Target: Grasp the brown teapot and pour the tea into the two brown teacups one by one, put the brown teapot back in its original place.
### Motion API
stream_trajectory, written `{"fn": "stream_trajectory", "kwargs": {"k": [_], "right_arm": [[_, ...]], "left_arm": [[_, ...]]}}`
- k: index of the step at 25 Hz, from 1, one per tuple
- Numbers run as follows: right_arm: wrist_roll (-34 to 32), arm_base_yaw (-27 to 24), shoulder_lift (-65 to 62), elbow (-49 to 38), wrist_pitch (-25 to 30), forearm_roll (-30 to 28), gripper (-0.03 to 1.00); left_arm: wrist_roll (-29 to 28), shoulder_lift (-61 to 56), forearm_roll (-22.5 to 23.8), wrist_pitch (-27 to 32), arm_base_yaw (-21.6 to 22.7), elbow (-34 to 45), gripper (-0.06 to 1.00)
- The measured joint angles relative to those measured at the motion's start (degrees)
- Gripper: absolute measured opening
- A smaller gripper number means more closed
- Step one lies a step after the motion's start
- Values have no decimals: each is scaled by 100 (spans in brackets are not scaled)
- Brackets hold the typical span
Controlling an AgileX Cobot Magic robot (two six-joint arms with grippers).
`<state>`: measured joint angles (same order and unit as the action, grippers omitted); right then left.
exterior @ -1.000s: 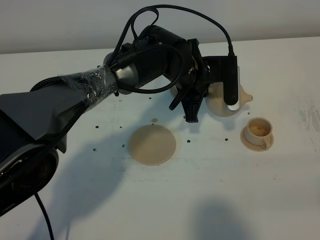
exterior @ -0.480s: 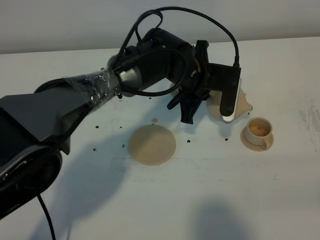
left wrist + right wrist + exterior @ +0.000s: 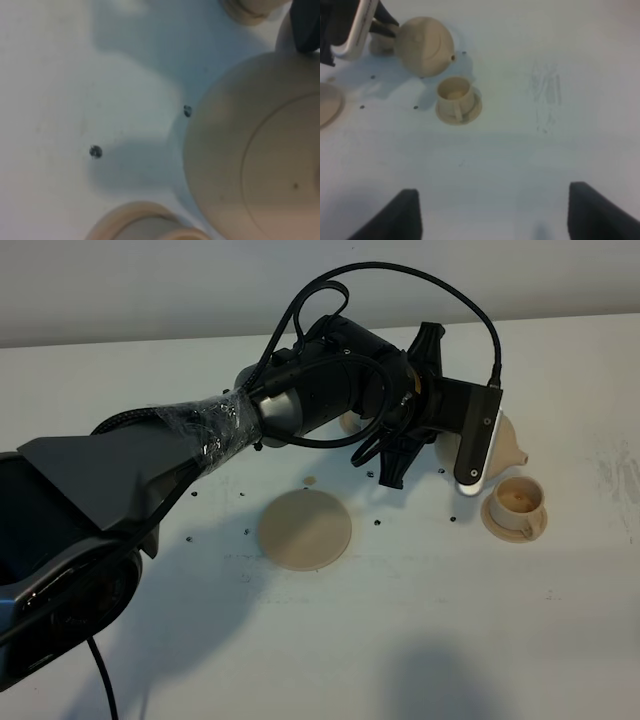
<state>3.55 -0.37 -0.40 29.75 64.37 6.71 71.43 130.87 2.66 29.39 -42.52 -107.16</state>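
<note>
The brown teapot (image 3: 507, 438) hangs above the table at the right, spout toward the right teacup (image 3: 517, 502), which stands on its saucer. My left gripper (image 3: 455, 440) is shut on the teapot and mostly hidden behind its wrist housing. In the left wrist view the teapot (image 3: 250, 165) fills the right side of the frame, with one dark finger (image 3: 305, 25) by it. The second teacup (image 3: 380, 44) stands left of the teapot (image 3: 422, 45), mostly hidden by the arm from above. The flat tan disc (image 3: 305, 530) lies bare mid-table. My right gripper (image 3: 492, 215) is open and holds nothing.
The left arm and its cable stretch across the table from the left side to the teapot. Small dark specks dot the white tabletop (image 3: 400, 640). Faint scuff marks (image 3: 547, 95) lie to the right of the teacup (image 3: 455, 97).
The left arm has swung right with the teapot, bringing its spout closer to the right teacup. Cups and disc have not moved.
</note>
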Motion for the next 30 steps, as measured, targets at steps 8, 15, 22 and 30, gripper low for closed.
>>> {"fn": "stream_trajectory", "kwargs": {"k": [8, 15, 22, 30], "right_arm": [[0, 0, 0, 0, 0, 0, 59], [0, 0, 0, 0, 0, 0, 59], [0, 0, 0, 0, 0, 0, 59], [0, 0, 0, 0, 0, 0, 59]], "left_arm": [[719, 0, 13, 0, -75, 0, 9], [1009, 0, 235, 0, -75, 0, 9], [1022, 0, 460, -33, -75, 0, 9], [1014, 0, 600, -227, -101, 0, 9]]}}
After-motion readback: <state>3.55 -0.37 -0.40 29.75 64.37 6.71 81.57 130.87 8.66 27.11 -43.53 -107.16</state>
